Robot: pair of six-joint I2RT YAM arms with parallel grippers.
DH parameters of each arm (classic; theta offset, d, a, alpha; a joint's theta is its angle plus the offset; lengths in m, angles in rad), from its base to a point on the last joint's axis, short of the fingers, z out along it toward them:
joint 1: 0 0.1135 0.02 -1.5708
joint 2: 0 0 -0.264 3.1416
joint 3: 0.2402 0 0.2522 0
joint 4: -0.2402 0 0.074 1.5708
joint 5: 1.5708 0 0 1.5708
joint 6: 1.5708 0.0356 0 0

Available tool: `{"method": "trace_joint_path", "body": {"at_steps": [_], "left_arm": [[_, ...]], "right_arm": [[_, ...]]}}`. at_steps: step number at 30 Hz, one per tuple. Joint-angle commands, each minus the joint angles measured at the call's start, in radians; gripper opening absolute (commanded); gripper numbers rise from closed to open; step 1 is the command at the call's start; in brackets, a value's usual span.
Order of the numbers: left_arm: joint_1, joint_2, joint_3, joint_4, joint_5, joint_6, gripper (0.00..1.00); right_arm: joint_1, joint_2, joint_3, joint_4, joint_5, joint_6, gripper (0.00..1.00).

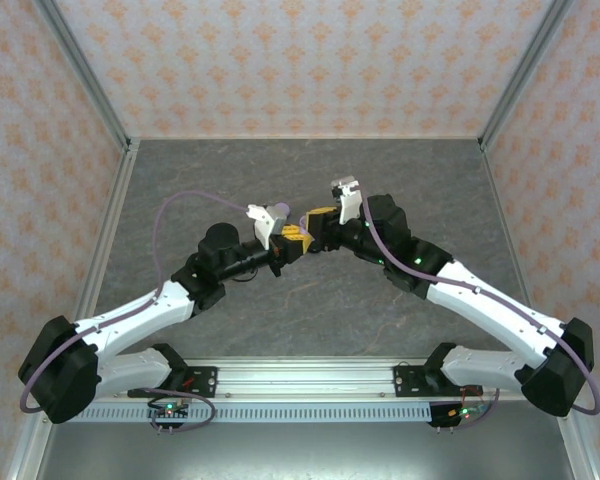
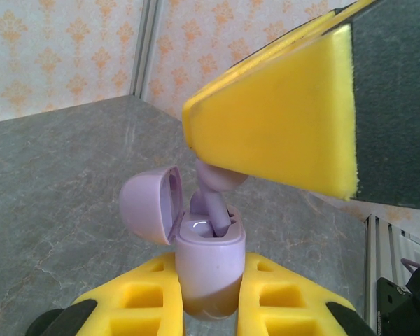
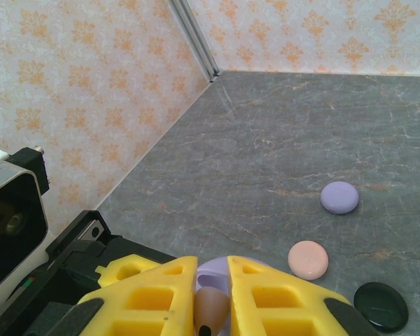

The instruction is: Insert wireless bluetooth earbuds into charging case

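Here, in the overhead view, we see the two arms meet tip to tip at the centre of the grey tabletop [image 1: 310,170], the left end effector [image 1: 288,243] just beside the right end effector [image 1: 316,222]. In the left wrist view, the left end effector is clamped on the lower body of a lavender charging case [image 2: 210,266]. The case stands upright at the bottom centre of the frame, its lid [image 2: 150,206] swung open toward the left. The right end effector enters from the upper right and pinches a lavender earbud [image 2: 213,185], whose stem dips into the open top of the case. In the right wrist view, we find this earbud gripped between the yellow fingers [image 3: 154,294] at the bottom edge. Three round pieces lie on the tabletop at the lower right, near one another but apart: a lavender disc [image 3: 339,197], a pink disc [image 3: 308,260] and a dark disc [image 3: 381,306].
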Motion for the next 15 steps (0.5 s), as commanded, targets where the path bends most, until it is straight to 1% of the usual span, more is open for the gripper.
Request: {"method": "trace_joint_path", "body": {"at_steps": [1, 15], "left_arm": [[-0.008, -0.005, 0.031, 0.052, 0.011, -0.002, 0.03], [-0.008, 0.0, 0.029, 0.052, -0.014, -0.005, 0.02]], "right_arm": [[0.007, 0.002, -0.006, 0.011, -0.002, -0.009, 0.18], [0.011, -0.04, -0.036, -0.053, -0.015, 0.016, 0.18]]}}
